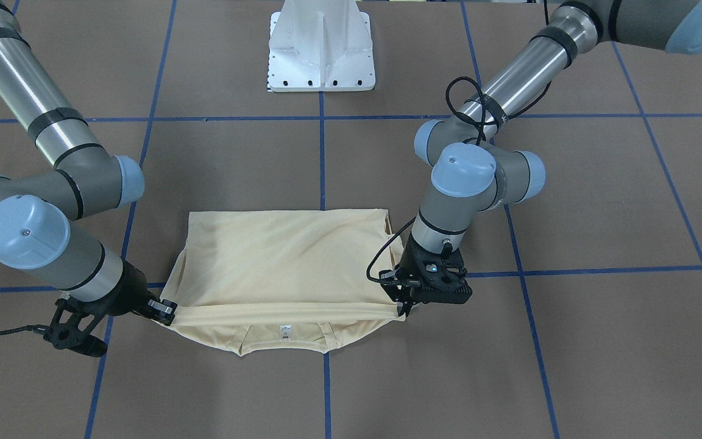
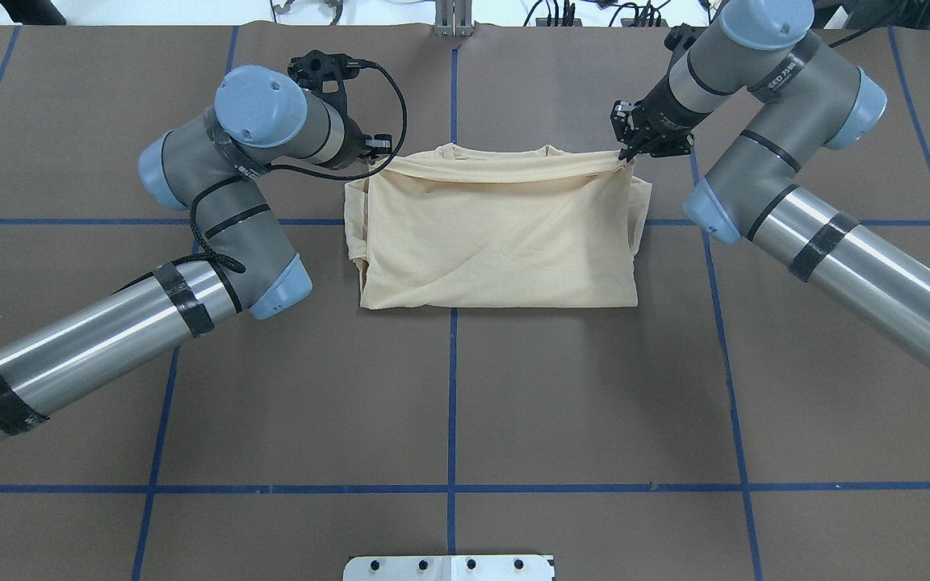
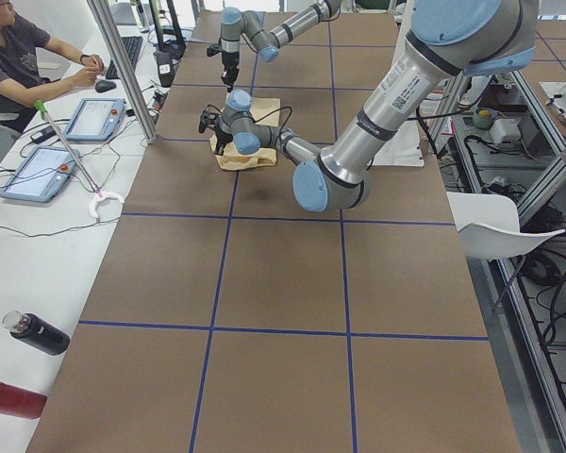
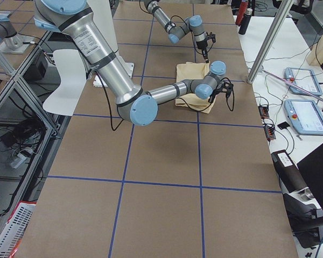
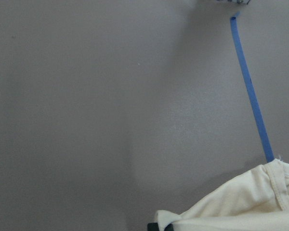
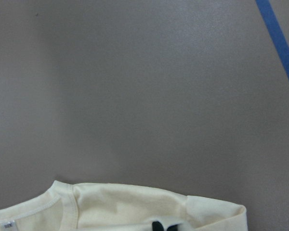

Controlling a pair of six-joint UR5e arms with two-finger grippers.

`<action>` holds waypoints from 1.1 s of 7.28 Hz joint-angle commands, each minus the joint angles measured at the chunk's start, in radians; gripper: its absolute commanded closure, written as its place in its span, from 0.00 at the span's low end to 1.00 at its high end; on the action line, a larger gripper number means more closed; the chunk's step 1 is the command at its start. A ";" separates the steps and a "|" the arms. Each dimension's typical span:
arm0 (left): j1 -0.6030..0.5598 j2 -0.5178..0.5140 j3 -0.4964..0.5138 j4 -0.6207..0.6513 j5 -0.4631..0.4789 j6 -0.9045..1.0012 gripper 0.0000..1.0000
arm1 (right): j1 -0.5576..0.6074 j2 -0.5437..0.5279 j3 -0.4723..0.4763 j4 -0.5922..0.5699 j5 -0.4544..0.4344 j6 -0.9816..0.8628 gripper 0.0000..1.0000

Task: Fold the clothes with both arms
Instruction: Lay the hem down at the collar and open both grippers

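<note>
Though folded double, smooth cream T-shirt (image 1: 284,256).

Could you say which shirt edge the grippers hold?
The shirt edge by the collar: left gripper and right gripper pinch its corners; the near fold lies free.

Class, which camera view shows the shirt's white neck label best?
The exterior front-facing view: the neck label faces it, whole and unobstructed. The right wrist view catches only part of it at the frame's bottom edge. The overhead, side and left wrist views do not show it.
</note>
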State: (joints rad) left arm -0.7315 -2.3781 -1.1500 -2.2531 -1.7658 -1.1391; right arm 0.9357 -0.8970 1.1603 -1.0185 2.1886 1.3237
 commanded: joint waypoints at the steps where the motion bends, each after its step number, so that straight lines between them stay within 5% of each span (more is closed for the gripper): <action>1: 0.001 -0.015 -0.005 0.000 -0.001 -0.024 1.00 | -0.005 0.009 0.001 0.000 0.000 0.000 1.00; 2: 0.001 -0.012 -0.005 0.000 -0.001 -0.022 0.97 | -0.005 0.007 0.001 0.000 0.000 0.000 1.00; 4: 0.001 -0.006 -0.007 0.000 -0.001 -0.010 0.01 | -0.017 0.007 -0.005 -0.002 -0.041 -0.006 0.00; 8: -0.037 0.032 -0.084 0.026 -0.023 -0.010 0.01 | -0.015 -0.003 0.062 -0.005 -0.039 -0.054 0.00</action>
State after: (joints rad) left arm -0.7527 -2.3706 -1.1853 -2.2409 -1.7758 -1.1485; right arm 0.9202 -0.8911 1.1761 -1.0200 2.1471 1.2606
